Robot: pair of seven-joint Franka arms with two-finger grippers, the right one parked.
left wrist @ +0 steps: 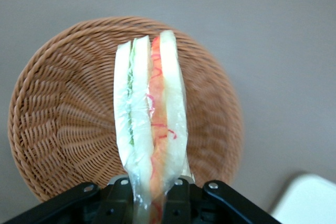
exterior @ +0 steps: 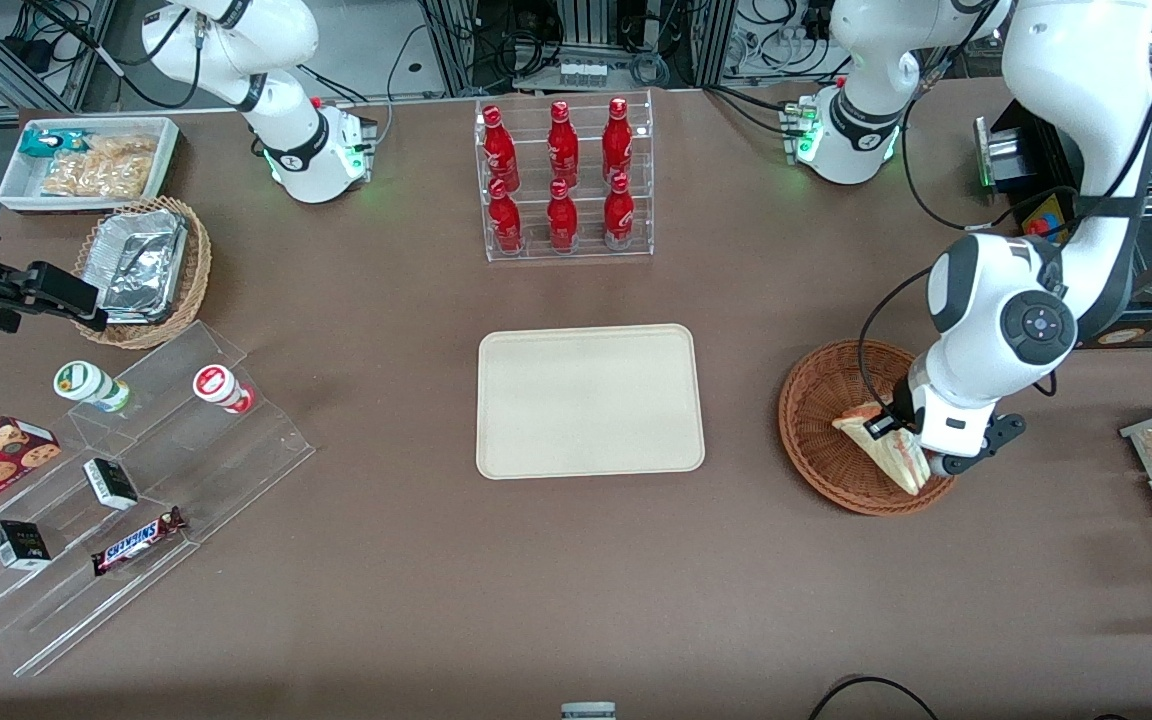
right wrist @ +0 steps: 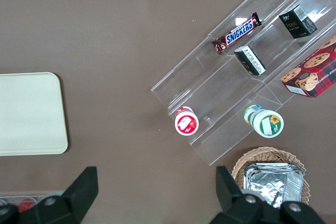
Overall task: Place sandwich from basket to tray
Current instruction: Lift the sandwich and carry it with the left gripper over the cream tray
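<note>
Fingers point(left wrist: 178, 195) of the left arm's gripper point(left wrist: 153, 198) clamp the plastic-wrapped sandwich point(left wrist: 151, 124) at one end, holding it above the reddish wicker basket point(left wrist: 58, 124); the cream tray point(exterior: 591, 400) lies well apart, bare

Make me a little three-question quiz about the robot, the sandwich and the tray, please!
1. True or false: the gripper is shut on the sandwich.
2. What lies on the tray right now? A) the sandwich B) a red bottle C) nothing
3. Fill in the blank: the sandwich is over the round woven ______.

Key
1. True. In the wrist view the fingers pinch one end of the wrapped sandwich.
2. C. The tray is bare, and the red bottles stand in their clear rack, farther from the front camera.
3. Basket. The sandwich is over it, not over the tray.
</note>
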